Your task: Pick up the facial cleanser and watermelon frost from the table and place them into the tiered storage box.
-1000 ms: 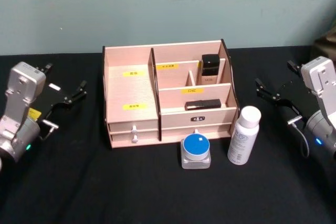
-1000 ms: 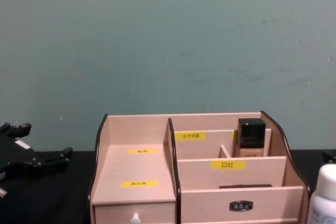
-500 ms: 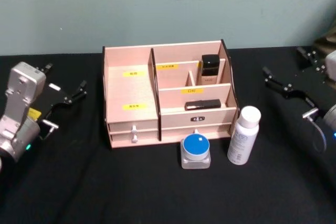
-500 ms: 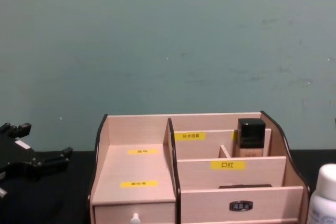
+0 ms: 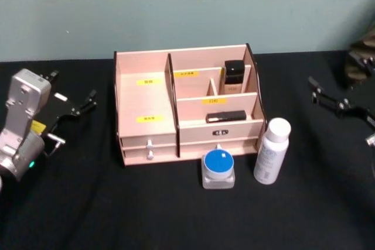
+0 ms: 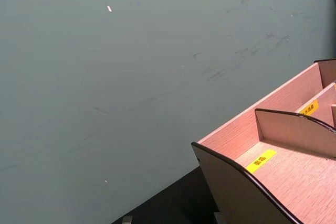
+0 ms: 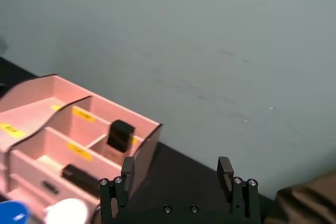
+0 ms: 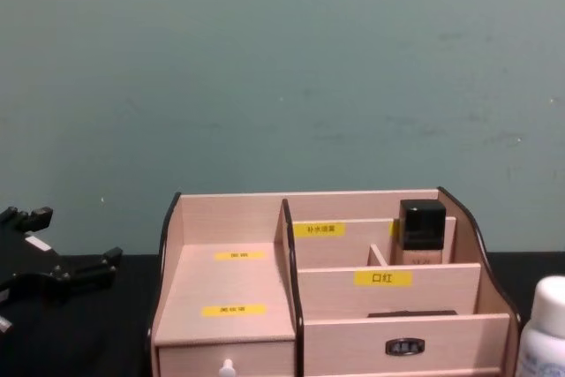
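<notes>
Head view sweep, left to right. Finds the left gripper [image 5: 77,116] parked over the black worktop [image 5: 88,203] at the left edge, jaws spread and empty, same as a second ago. Meets next the tiered storage box [image 5: 132,100] at mid-worktop, yellow labels on its steps. Reads 口红 on one label [image 8: 383,278] in the chest view; cannot make out the others. Notes a dark bottle [image 5: 234,76] upright in the rear right compartment and a flat black item [image 5: 226,116] in the tier below it. Spots a blue-lidded jar [image 5: 218,169] on the worktop just in front of the drawers, and a white bottle [image 5: 272,151] with unreadable blue print beside the box's right front corner, both unmoved. Ends at the right gripper [image 5: 340,110], jaws wide and empty, now drawn back toward the right edge and farther from the white bottle than before.
</notes>
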